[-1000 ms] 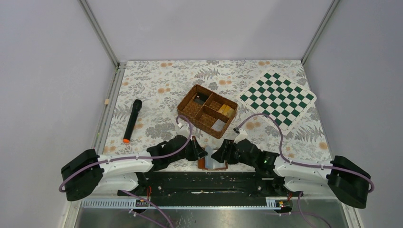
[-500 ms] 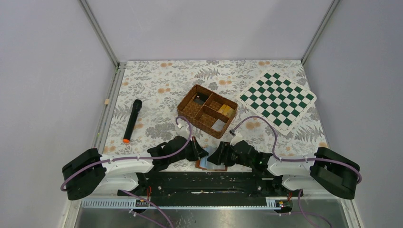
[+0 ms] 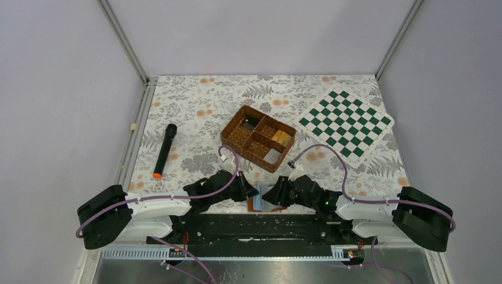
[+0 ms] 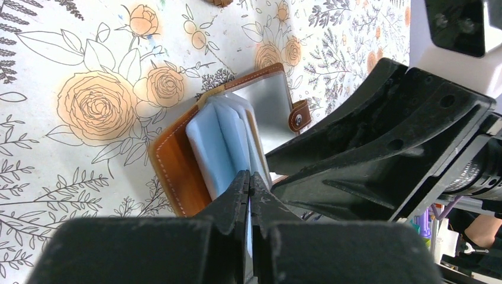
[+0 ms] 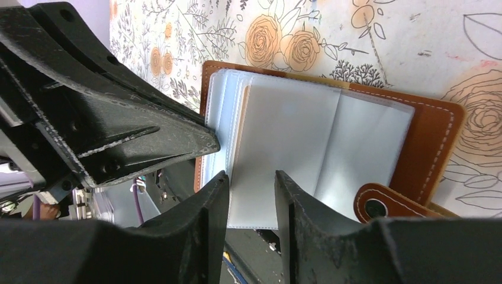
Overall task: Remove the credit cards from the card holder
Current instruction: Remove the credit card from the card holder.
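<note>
— Where is the card holder (image 3: pixel 262 204)?

— It lies open on the table (image 3: pixel 195 100), at the middle of the near edge, between the two wrists. The brown cover is down and the blue-grey pockets (image 4: pixel 222 142) fan upward. The closing tab (image 5: pixel 379 207) sticks out flat at one side. The woven basket (image 3: pixel 234 122) sits just beyond, not touching it.

— How are the arms posed?

— Both lie low. The left arm (image 3: pixel 160 204) reaches inward from its base at the near left corner, with its forearm almost flat along the table's edge. The right arm (image 3: pixel 367 207) mirrors it from the near right corner. Their wrists converge over the card holder, tips nearly facing each other.

— And the left tool (image 4: pixel 248 177)?

— Its fingers are pressed together, with the tips right at the edge of the pockets. A thin pocket leaf may be pinched between them, but the wrist view is too tight to be sure.

— The right tool (image 5: pixel 251 180)?

— Its fingers stand apart with a plain gap between them. They sit at the near edge of the topmost pocket leaf and are not closed on it.

— What else is on the table?

— A checkered mat (image 3: pixel 346 121) lies at the far right and a black microphone (image 3: pixel 165 150) with an orange end at the left. Both are well apart from the arms.
</note>
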You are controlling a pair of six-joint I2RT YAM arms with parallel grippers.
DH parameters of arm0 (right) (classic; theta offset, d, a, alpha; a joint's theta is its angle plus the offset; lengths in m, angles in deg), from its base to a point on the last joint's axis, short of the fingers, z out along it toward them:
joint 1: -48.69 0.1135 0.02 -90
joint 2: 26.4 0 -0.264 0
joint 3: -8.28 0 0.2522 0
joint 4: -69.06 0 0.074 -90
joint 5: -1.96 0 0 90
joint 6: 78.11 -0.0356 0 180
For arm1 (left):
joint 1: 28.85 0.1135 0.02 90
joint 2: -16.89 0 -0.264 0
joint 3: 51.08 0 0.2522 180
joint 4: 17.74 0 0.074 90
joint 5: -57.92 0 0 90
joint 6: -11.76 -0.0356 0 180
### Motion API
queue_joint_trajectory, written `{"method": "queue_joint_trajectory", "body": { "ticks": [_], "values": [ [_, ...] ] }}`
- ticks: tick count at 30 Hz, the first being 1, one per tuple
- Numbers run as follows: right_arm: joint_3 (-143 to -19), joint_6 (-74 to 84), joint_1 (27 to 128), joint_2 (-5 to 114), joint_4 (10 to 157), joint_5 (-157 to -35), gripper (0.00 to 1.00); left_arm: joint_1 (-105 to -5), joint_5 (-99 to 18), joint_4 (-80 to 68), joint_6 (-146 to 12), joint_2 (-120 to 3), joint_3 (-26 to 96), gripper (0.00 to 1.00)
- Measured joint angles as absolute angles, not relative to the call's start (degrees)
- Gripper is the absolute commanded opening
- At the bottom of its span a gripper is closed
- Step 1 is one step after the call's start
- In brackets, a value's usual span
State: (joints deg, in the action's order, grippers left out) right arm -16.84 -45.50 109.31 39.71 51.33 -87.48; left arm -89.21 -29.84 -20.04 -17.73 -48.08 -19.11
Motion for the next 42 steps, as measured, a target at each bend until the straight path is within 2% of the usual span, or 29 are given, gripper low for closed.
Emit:
{"method": "queue_joint_trajectory", "body": {
  "ticks": [3,9,17,23,32,42],
  "values": [
    [-16.82,-45.13,109.33,36.87,53.82,-86.47,0.33,-89.21,-29.75,-19.93,-17.75,-48.08,-19.11,0.00],
    [-16.73,-44.14,109.33,32.19,58.09,-84.22,0.31,-89.21,-29.64,-19.88,-17.75,-48.08,-19.11,0.00],
    [-16.44,-43.84,109.33,32.04,58.87,-83.98,0.28,-89.21,-29.33,-19.56,-17.75,-47.86,-19.11,0.00],
    [-16.55,-43.14,109.33,28.04,64.53,-81.86,0.34,-89.21,-29.03,-18.22,-17.75,-47.20,-19.11,0.00],
    [-16.77,-42.07,109.33,25.98,70.94,-79.61,0.32,-89.21,-28.96,-17.72,-17.77,-47.20,-19.11,0.00],
    [-16.88,-41.30,109.33,27.56,72.66,-80.07,0.45,-89.21,-28.83,-17.61,-17.75,-47.20,-19.11,0.00]
  ]
}}
